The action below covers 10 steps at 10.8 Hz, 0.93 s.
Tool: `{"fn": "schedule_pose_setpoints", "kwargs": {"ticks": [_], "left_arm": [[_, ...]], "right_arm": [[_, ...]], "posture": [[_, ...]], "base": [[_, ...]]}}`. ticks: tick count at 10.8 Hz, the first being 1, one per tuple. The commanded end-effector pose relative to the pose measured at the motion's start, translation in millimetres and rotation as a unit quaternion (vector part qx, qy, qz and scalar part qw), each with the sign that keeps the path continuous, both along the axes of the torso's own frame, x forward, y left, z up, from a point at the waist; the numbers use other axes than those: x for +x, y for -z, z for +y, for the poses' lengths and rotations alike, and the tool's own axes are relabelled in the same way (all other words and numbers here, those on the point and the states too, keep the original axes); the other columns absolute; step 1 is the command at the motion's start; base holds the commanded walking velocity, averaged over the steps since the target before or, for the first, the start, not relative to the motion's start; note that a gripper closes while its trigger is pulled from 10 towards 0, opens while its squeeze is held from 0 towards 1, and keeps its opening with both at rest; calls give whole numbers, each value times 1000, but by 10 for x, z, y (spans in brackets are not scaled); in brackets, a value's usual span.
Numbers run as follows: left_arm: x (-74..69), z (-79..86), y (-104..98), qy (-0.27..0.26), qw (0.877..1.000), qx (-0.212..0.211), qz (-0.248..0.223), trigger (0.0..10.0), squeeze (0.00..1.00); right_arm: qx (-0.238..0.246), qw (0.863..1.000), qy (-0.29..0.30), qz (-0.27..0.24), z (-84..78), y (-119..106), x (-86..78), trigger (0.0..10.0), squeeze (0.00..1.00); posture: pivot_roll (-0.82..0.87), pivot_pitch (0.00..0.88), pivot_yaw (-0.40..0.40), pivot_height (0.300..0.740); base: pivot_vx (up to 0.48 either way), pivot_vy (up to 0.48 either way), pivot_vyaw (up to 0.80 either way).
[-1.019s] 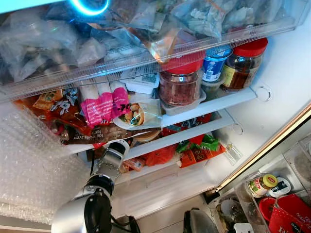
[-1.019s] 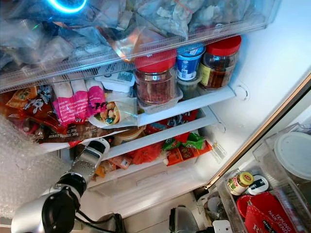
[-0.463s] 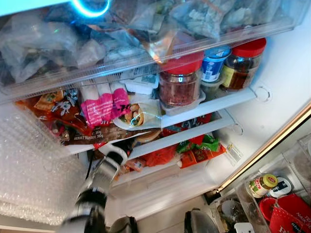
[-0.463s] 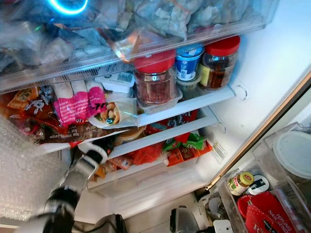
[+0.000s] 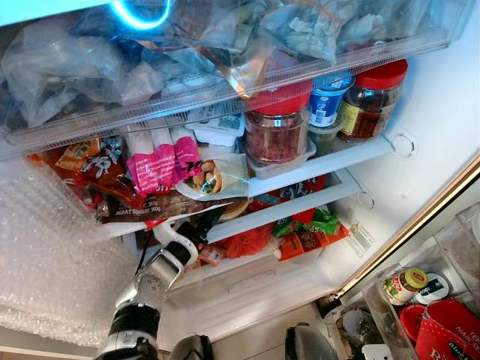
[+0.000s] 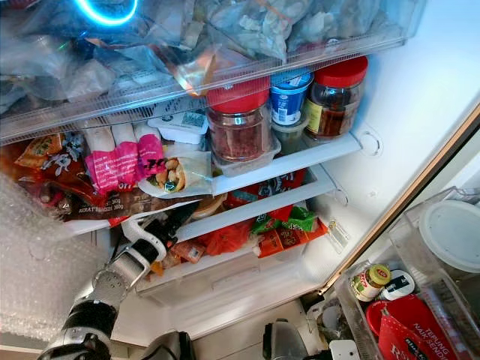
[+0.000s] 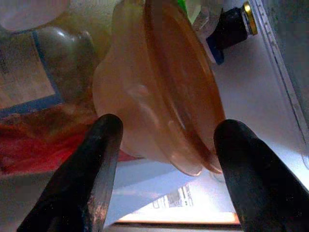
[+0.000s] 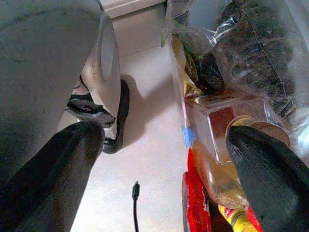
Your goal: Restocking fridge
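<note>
Orange tub [image 7: 159,96] tilted, rim edge-on | left tool [image 7: 164,159] open astride

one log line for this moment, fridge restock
left end effector: open, fingers either side of tub, lower shelf | right end effector: open, idle, aimed at floor

A dark packet [image 5: 161,208] at the front edge of the fridge's middle shelf carries white print that seems to read "BERAT BERSIH 360g", though it is small. In the door bin, a red pack [image 6: 424,337] reads "TEPUNG". Other labels are too small or blurred to read.
</note>
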<state>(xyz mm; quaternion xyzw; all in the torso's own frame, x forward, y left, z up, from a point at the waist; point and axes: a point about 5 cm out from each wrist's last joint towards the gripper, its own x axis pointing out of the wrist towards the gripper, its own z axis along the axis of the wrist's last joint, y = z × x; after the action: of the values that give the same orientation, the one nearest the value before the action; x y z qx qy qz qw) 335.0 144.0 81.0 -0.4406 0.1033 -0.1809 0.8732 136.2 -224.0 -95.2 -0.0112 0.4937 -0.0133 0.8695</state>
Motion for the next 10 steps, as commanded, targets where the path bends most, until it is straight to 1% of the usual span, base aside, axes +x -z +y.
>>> {"fn": "schedule_pose_setpoints", "kwargs": {"ticks": [1, 2, 3, 4, 6, 7, 8, 9, 10], "left_arm": [[24, -14, -7, -7, 1000, -10, 4, 10000, 0], [89, -48, -11, -14, 999, -28, 10, 10000, 0], [106, -57, 4, -16, 999, -30, 15, 10000, 0], [118, -64, 17, -19, 999, -37, 21, 10000, 0], [104, -44, 59, -18, 999, -32, 28, 10000, 0], [45, -32, 115, -7, 999, -28, 27, 10000, 0], [-41, -52, 140, 18, 999, -24, 15, 10000, 0], [-104, -70, 143, 39, 999, -8, 1, 10000, 0], [-182, -90, 149, 58, 998, 29, -16, 10000, 0]], "right_arm": [[15, 1000, -6, 5, 95, 27, -21, 10000, 0], [14, 1000, -4, 5, 87, 28, -29, 10000, 0], [13, 1000, -3, 6, 81, 28, -34, 10000, 0], [12, 1000, -3, 6, 73, 28, -37, 10000, 0], [12, 1000, -3, 7, 69, 28, -41, 10000, 0], [12, 1000, -4, 7, 69, 29, -43, 10000, 0], [12, 1000, -4, 7, 68, 29, -45, 10000, 0], [12, 1000, -6, 8, 71, 29, -44, 10000, 0], [12, 1000, -7, 7, 73, 29, -42, 10000, 0]], "posture": [[-187, 127, 58, 650], [-197, 134, 57, 650], [-201, 139, 56, 650], [-200, 142, 54, 650], [-202, 146, 53, 650], [-196, 152, 53, 650], [-196, 152, 53, 650], [-183, 155, 50, 650], [-179, 155, 51, 650]], "base": [[0, 0, 0], [0, 0, 0], [0, 0, 0], [0, 0, 0], [0, 0, 0], [0, 0, 0], [0, 0, 0], [0, 0, 0], [0, 0, 0]]}}
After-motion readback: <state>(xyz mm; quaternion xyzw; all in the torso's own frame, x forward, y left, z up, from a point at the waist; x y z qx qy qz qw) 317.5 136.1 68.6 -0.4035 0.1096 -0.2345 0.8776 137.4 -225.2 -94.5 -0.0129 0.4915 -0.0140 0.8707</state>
